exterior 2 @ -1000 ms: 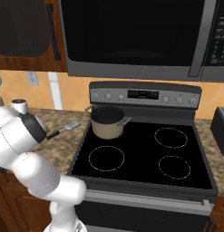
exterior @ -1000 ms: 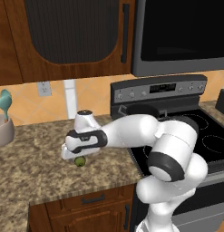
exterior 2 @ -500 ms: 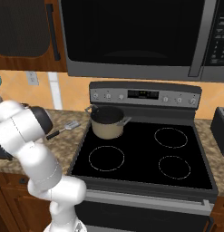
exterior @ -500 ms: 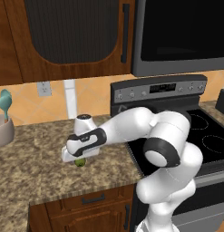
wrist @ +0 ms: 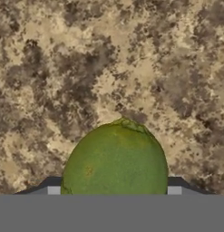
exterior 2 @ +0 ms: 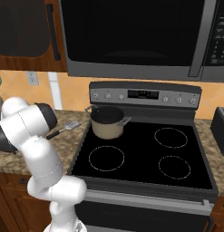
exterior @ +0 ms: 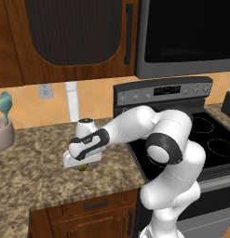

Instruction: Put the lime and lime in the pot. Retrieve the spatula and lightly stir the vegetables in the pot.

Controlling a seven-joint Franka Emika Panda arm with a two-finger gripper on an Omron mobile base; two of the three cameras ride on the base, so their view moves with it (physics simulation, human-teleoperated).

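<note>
A yellow-green lime (wrist: 115, 156) lies on the speckled granite counter (exterior: 37, 162). My gripper (exterior: 82, 163) points down over the lime (exterior: 82, 167), left of the stove. In the hand view the gripper (wrist: 114, 191) has a dark fingertip pressed against each side of the fruit, so it is shut on it. The lime still rests on the counter. The beige pot (exterior 2: 106, 123) stands on the stove's back-left burner, its inside dark. The spatula (exterior 2: 67, 127) lies on the counter just left of the pot, partly behind my arm.
A crock (exterior: 2, 135) holding a teal spoon (exterior: 4, 106) stands at the counter's far left. The black cooktop (exterior 2: 145, 156) has three free burners. A dark appliance (exterior 2: 220, 127) sits at the far right. Cabinets and a microwave hang overhead.
The hand has dropped a little further onto the lime and the fingers have closed in from wide open to its sides. The arm's elbow has swung; the base has not moved.
</note>
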